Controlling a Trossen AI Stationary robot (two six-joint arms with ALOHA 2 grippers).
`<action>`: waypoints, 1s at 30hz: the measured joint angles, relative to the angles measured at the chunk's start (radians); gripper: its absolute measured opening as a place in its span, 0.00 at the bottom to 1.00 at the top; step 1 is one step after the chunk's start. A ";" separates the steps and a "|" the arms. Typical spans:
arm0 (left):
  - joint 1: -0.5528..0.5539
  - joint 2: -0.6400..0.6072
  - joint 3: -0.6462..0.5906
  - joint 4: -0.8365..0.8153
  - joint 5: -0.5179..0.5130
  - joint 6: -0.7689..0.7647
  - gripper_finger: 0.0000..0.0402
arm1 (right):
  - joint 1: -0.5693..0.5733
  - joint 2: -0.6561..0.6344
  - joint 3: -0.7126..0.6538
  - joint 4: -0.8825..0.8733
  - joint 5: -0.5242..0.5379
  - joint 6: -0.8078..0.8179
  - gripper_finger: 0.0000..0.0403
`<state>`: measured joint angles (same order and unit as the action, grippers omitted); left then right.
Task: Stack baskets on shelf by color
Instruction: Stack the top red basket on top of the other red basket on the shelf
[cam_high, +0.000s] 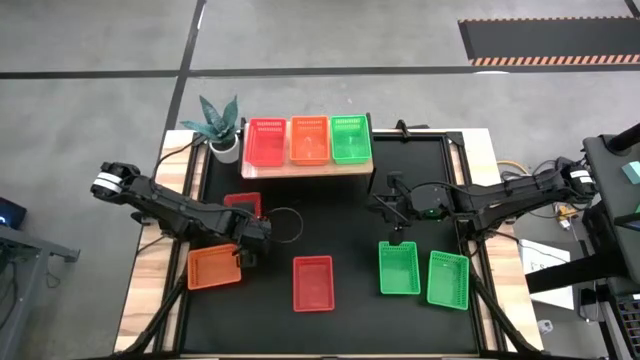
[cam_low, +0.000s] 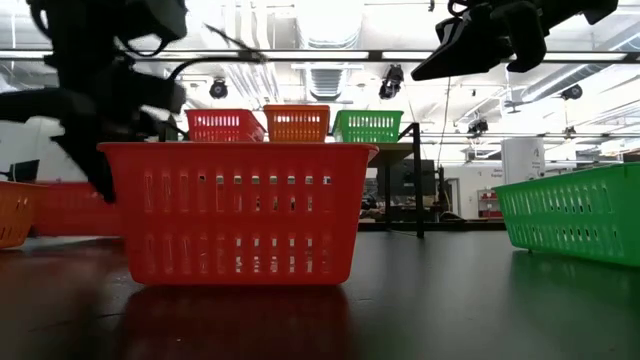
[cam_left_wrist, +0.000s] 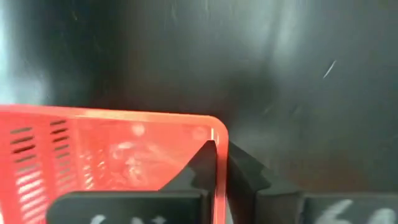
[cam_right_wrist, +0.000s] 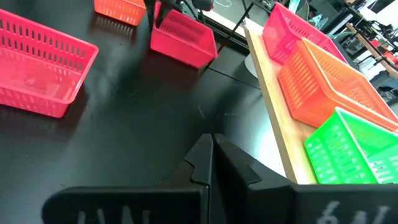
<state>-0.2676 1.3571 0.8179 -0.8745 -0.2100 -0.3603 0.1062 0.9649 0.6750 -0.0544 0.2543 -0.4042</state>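
Observation:
On the light wood shelf (cam_high: 310, 168) at the far side stand a red basket (cam_high: 266, 142), an orange basket (cam_high: 309, 140) and a green basket (cam_high: 350, 139). On the black table lie an orange basket (cam_high: 213, 267) at the left, a red basket (cam_high: 313, 283) in the middle, another red basket (cam_high: 243, 204) partly under my left arm, and two green baskets (cam_high: 398, 268) (cam_high: 448, 278). My left gripper (cam_high: 240, 256) points down, shut on a wall of the red basket partly under my left arm. My right gripper (cam_high: 380, 205) hangs shut and holds nothing, above the table before the shelf. My left gripper pinches this red basket's wall (cam_left_wrist: 219, 163) near a corner, one finger (cam_left_wrist: 200, 163) inside the basket and the other (cam_left_wrist: 247, 173) outside. The fingers come from above, pointing steeply down. The basket lies level with its bottom on the table.
A potted plant (cam_high: 219, 125) stands at the shelf's left end. A cable loop (cam_high: 285, 222) sticks out from the left arm's wrist, above the table. Bare black tabletop shows between the shelf and the near row of baskets.

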 joint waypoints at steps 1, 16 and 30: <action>-0.001 0.000 0.017 0.001 0.000 0.000 0.01 | 0.000 0.000 0.000 0.000 0.000 0.000 0.02; -0.051 0.000 0.497 -0.058 -0.024 0.045 0.00 | 0.000 0.000 0.000 0.000 0.000 0.000 0.02; 0.045 0.000 0.937 -0.313 -0.435 0.530 0.00 | 0.000 0.000 0.000 0.008 0.000 0.001 0.02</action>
<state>-0.2223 1.3571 1.7545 -1.1872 -0.6446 0.1700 0.1062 0.9646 0.6746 -0.0460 0.2543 -0.4035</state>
